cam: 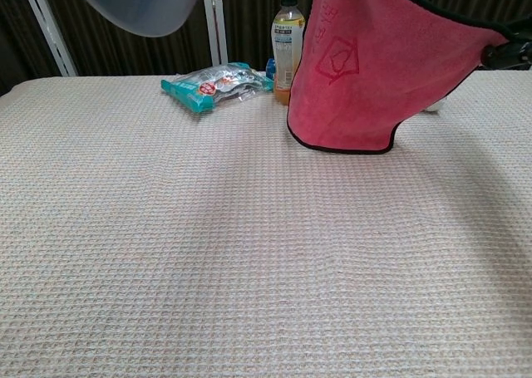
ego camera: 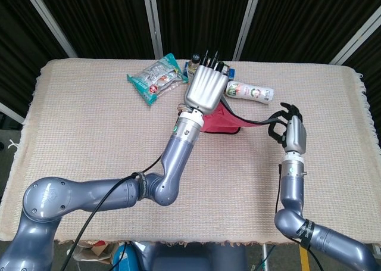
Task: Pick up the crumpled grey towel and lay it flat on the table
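Note:
The towel [cam: 366, 62] is pink-red with a black hem, not grey, and hangs spread in the air over the far middle of the table. In the head view only a strip of the towel [ego camera: 229, 121] shows below my left hand [ego camera: 205, 89], which holds one top corner from above. My right hand [ego camera: 290, 128] pinches the other corner out to the right; its fingertips [cam: 509, 54] show at the chest view's right edge. The towel's lower hem hangs just above the tablecloth.
A teal snack bag [cam: 212, 83] lies at the back, left of centre. An orange drink bottle [cam: 288, 37] stands beside it, just behind the towel. A white bottle [ego camera: 253, 93] lies on its side behind the towel. A beige waffle cloth [cam: 249, 253] covers the table.

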